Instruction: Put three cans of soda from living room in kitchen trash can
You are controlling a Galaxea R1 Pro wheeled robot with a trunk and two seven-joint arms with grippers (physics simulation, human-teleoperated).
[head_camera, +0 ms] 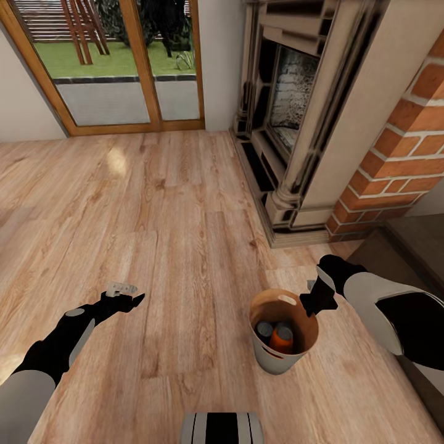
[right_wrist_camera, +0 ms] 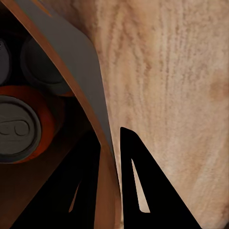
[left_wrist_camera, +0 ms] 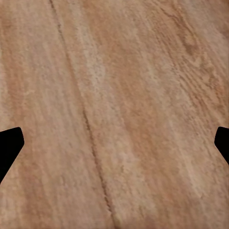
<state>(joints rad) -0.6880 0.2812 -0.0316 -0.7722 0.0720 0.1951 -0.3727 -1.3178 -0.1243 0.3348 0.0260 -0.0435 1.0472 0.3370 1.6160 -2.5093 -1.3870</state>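
we stand on the wood floor point(head_camera: 172, 234) in the living room, near the brick fireplace point(head_camera: 320, 123) and the glass doors point(head_camera: 123, 61). our right arm bends in from the side, and our right hand point(head_camera: 316, 302) pinches the rim of the tash can point(head_camera: 274, 361), one finger inside the wall and one outside. the bin hangs a bit tilted over the floor. inside it we see an orange can point(head_camera: 283, 337) and a dark can point(head_camera: 265, 330) standing close together. our left arm reaches out low over the floor, and our left hand point(head_camera: 126, 299) is spread wide and holds nothing
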